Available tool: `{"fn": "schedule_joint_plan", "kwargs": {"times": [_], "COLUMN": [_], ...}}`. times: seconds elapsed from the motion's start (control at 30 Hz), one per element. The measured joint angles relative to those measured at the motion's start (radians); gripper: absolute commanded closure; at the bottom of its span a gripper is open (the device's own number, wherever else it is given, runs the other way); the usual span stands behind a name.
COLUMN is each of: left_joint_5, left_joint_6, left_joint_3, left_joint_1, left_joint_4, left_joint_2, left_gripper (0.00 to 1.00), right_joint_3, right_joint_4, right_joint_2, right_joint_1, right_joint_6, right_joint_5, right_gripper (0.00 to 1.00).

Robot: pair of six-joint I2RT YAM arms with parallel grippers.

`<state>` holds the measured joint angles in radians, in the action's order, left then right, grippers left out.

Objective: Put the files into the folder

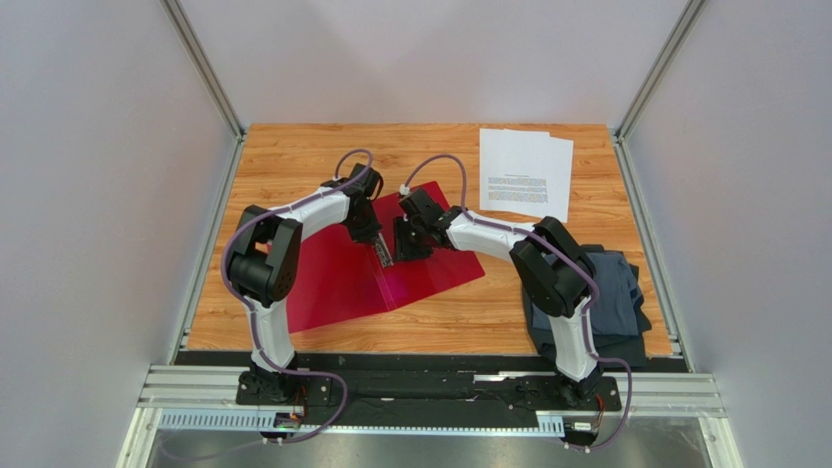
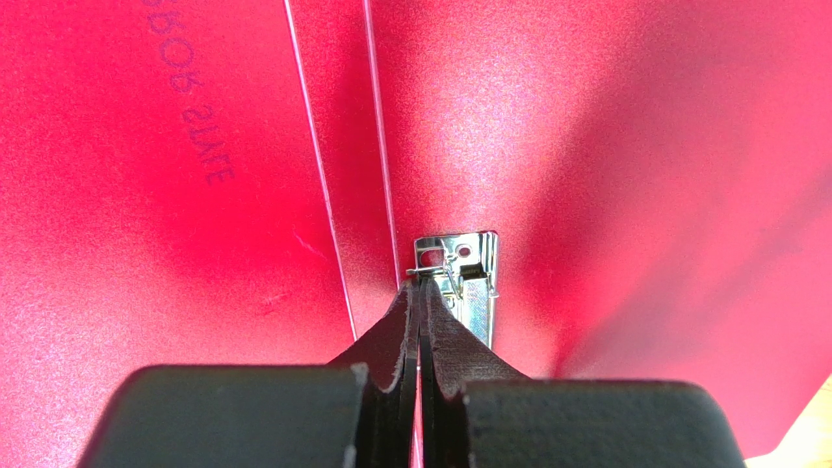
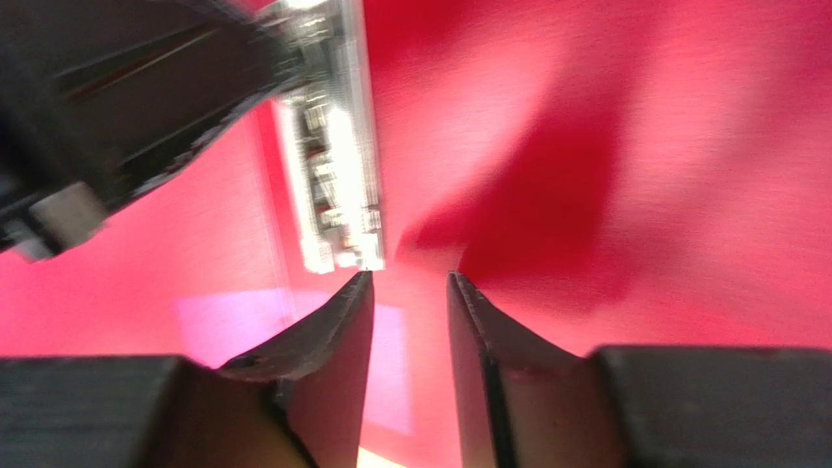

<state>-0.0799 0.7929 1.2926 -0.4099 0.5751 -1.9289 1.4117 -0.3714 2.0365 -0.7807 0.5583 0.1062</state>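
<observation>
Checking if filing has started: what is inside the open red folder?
Only its metal clip shows in the folder; the files lie outside. The left gripper and right gripper cover patches near the clip.

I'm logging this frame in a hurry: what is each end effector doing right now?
Left end effector: closed, tips at the metal clip.
Right end effector: open, empty, over the red folder.

Surface: wooden table (image 1: 293, 156)
Left of centre: red folder (image 1: 332, 273), lying open and flat
Far right corner: two white files (image 1: 524, 171), overlapping
Near right corner: folded dark cloth (image 1: 615, 292)
</observation>
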Motion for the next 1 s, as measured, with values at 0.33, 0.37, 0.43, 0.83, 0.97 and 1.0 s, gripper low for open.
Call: {"fn": "schedule_joint_plan", "kwargs": {"times": [0.33, 0.37, 0.43, 0.83, 0.97, 1.0], "left_joint_5": [0.005, 0.006, 0.008, 0.011, 0.011, 0.011], "left_joint_6": [0.019, 0.021, 0.027, 0.035, 0.036, 0.036], "left_joint_3": [-0.007, -0.008, -0.009, -0.017, -0.024, -0.025], "left_joint_1": [0.001, 0.002, 0.003, 0.005, 0.005, 0.005], "left_joint_4": [-0.001, -0.002, -0.002, -0.009, -0.016, -0.018], "left_joint_2": [0.004, 0.004, 0.005, 0.010, 0.014, 0.015], "left_gripper": [1.00, 1.00, 1.00, 1.00, 1.00, 1.00], "right_joint_3": [-0.045, -0.045, -0.045, -0.044, -0.044, -0.044], "right_joint_4": [0.154, 0.161, 0.175, 0.190, 0.192, 0.192], "right_joint_2": [0.006, 0.008, 0.011, 0.039, 0.041, 0.041], "right_joint_1": [-0.002, -0.002, -0.002, 0.007, 0.010, 0.010], "right_joint_6": [0.038, 0.040, 0.039, 0.036, 0.037, 0.037], "right_joint_5": [0.199, 0.203, 0.209, 0.226, 0.233, 0.234], "right_gripper": [0.73, 0.75, 0.78, 0.73, 0.71, 0.70]}}
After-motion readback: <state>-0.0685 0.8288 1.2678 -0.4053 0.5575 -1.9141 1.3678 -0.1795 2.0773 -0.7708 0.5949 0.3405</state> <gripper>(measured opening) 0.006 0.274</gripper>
